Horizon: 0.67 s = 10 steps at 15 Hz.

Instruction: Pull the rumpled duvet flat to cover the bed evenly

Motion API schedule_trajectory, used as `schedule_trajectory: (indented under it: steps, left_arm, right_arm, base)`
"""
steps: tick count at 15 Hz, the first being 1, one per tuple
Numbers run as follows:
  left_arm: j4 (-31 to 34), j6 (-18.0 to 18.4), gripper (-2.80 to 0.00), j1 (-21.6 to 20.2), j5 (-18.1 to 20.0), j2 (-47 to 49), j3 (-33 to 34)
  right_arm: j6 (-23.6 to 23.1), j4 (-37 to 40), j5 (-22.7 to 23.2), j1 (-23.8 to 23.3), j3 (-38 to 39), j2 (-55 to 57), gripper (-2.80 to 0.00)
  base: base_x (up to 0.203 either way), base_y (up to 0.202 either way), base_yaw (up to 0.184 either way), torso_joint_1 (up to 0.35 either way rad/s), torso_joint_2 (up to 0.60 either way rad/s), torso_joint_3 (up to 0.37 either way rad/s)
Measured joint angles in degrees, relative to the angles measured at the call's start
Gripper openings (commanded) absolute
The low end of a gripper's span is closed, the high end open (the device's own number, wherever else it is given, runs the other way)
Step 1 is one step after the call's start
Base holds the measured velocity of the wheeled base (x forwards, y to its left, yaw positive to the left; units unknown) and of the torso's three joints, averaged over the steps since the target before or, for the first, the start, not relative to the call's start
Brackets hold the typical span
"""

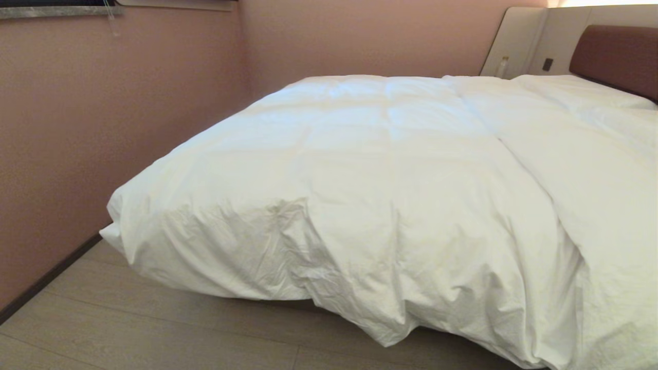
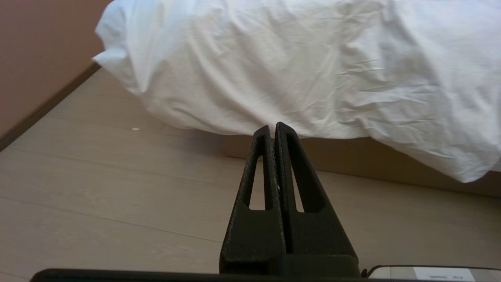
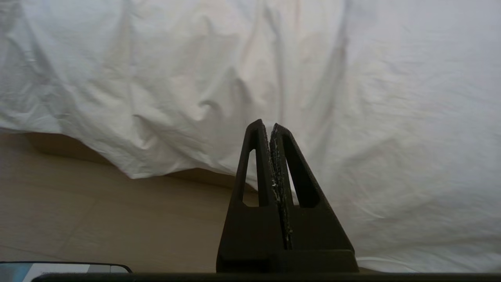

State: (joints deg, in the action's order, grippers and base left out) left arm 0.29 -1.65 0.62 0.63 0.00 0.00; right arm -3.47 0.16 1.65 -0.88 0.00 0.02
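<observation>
The puffy white duvet [image 1: 360, 169] with faint quilted squares lies spread over the bed, whose brown headboard [image 1: 614, 56] shows at the far right. Its crumpled near edge hangs over the foot and dips almost to the floor [image 1: 390, 329]. Neither arm shows in the head view. In the left wrist view my left gripper [image 2: 273, 126] is shut and empty, held low above the floor, short of the duvet's hanging edge [image 2: 313, 78] and the bed's brown base [image 2: 352, 160]. My right gripper [image 3: 267, 125] is shut too, empty, facing the draped duvet [image 3: 352, 117].
A pink wall [image 1: 77, 128] runs close along the bed's left side, with a dark skirting board [image 1: 46, 282]. Pale wood floor [image 1: 154, 329] lies between me and the bed's foot. Beige panels [image 1: 519, 41] flank the headboard.
</observation>
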Motion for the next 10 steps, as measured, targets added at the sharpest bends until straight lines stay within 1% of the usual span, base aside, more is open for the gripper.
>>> schedule_trajectory:
  steps: [10]
  left_arm:
    - [-0.05,0.01,-2.80,0.00,-0.01,0.00,0.00]
  right_arm:
    - [0.01,0.02,-0.02,0.00,0.00,0.00,-2.80]
  base:
    - [0.000,0.194,-0.001,0.003,0.00,0.004]
